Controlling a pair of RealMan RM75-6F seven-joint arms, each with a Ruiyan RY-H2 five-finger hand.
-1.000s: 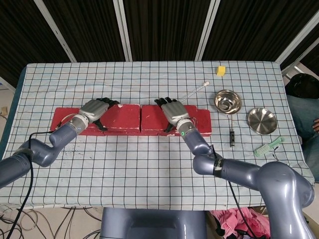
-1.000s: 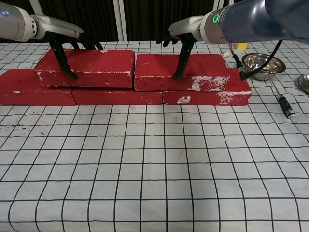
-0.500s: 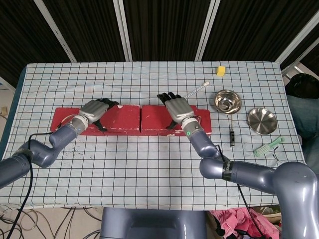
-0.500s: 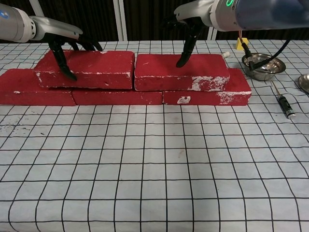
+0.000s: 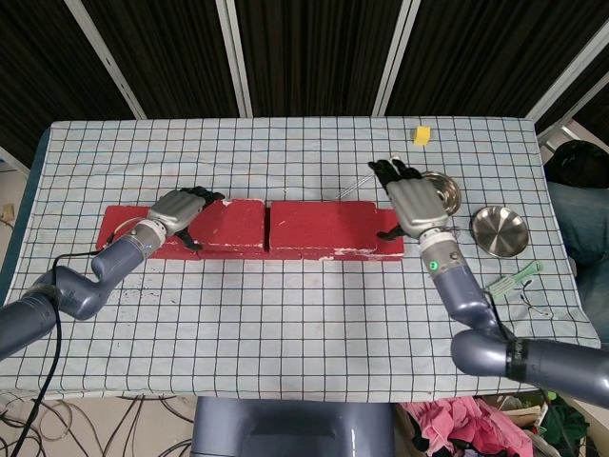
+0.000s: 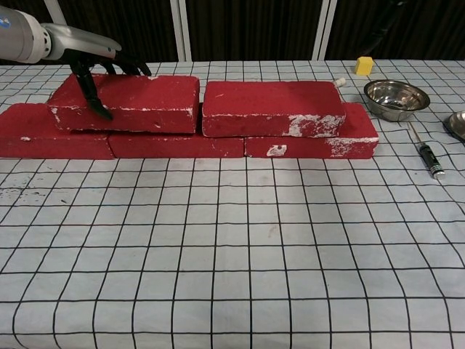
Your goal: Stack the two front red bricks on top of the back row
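Note:
Two red bricks lie on top of the back row of red bricks (image 6: 174,145). My left hand (image 6: 94,69) (image 5: 176,214) grips the left end of the left top brick (image 6: 131,102) (image 5: 231,225), thumb down its front face and fingers over the top. The right top brick (image 6: 272,107) (image 5: 324,224) lies free, a narrow gap apart from the left one. My right hand (image 5: 411,205) hovers with its fingers spread at that brick's right end and holds nothing. The chest view does not show it.
A steel bowl (image 6: 396,98) (image 5: 440,193) stands right of the bricks, partly behind my right hand. A second bowl (image 5: 500,231), a dark pen-like tool (image 6: 429,160), a green object (image 5: 509,281) and a yellow block (image 6: 364,65) lie to the right.
My right hand has let go of the right top brick, risen and moved right, out of the chest view. The left hand keeps its grip and has nudged its brick slightly left.

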